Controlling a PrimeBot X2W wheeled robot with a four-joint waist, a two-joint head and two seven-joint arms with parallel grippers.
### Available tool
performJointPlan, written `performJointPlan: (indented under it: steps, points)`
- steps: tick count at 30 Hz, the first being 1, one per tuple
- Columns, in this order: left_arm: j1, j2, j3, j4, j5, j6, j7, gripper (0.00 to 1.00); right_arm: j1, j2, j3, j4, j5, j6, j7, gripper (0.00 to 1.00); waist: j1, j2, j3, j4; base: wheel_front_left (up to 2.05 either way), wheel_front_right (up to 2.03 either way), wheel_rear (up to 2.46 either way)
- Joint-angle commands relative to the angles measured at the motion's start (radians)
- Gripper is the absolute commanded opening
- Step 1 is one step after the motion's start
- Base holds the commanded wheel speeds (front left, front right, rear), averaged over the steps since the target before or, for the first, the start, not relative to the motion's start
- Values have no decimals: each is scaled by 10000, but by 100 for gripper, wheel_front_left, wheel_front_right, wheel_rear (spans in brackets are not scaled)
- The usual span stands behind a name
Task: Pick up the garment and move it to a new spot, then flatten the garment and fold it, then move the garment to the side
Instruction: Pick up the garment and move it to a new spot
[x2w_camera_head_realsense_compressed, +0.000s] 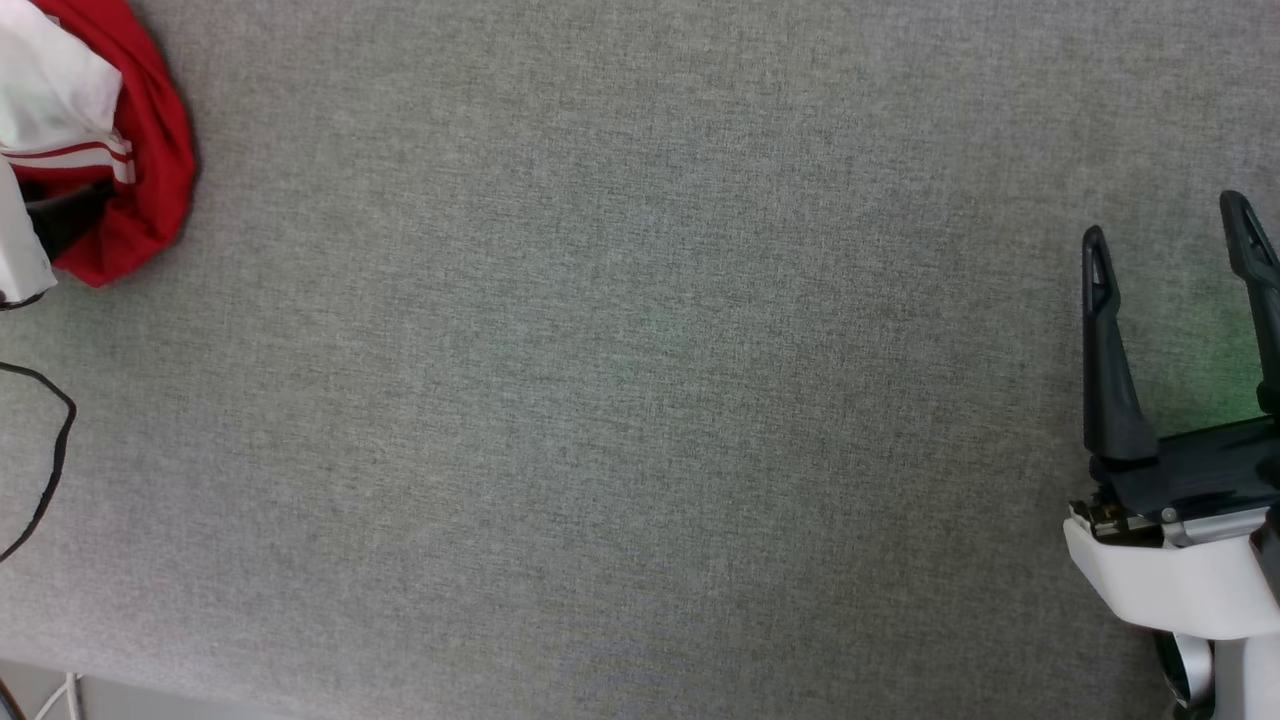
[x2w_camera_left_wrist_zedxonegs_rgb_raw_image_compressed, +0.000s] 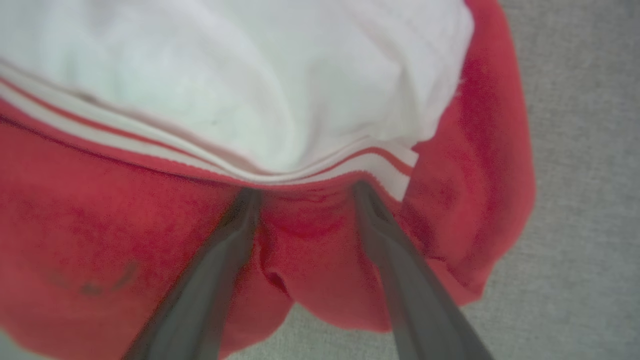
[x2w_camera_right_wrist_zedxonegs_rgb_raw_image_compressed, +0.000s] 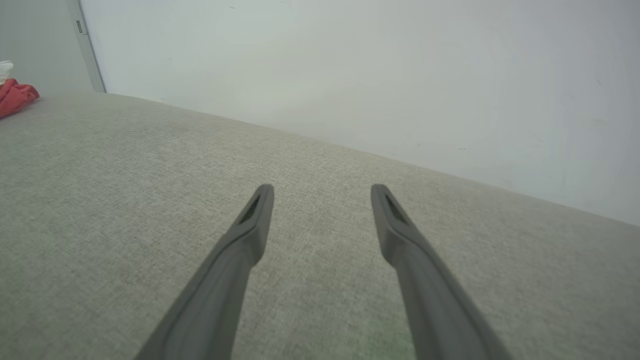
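Bright red garment (x2w_camera_head_realsense_compressed: 160, 140), white sleeve, red-and-white striped trim; mottled grey cloth surface (x2w_camera_head_realsense_compressed: 640, 400); pale wall (x2w_camera_right_wrist_zedxonegs_rgb_raw_image_compressed: 350, 60)

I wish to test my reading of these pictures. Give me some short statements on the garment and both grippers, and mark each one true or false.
1. The garment lies bunched up on the table, at the robot's left. True.
2. The right gripper holds the garment. False: it is open over bare table, far from the garment.
3. The left gripper has its fingers apart, with the tips against the red cloth. True.
4. The garment is folded flat. False: it is a crumpled heap.
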Motion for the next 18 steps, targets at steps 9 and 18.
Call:
performJointPlan:
  steps: [9, 18]
  points:
    - [-685, 370, -602, 150, -313, -9, -896, 0, -155, 142, 180, 292, 216, -7, -21, 100, 0, 0, -854, 59, 0, 0, 0]
    - [-1568, 1205, -1501, -1118, 59, -10, -1034, 0, 19, 440, 416, 792, 575, -7, -19, 100, 0, 0, -2418, -141, 0, 0, 0]
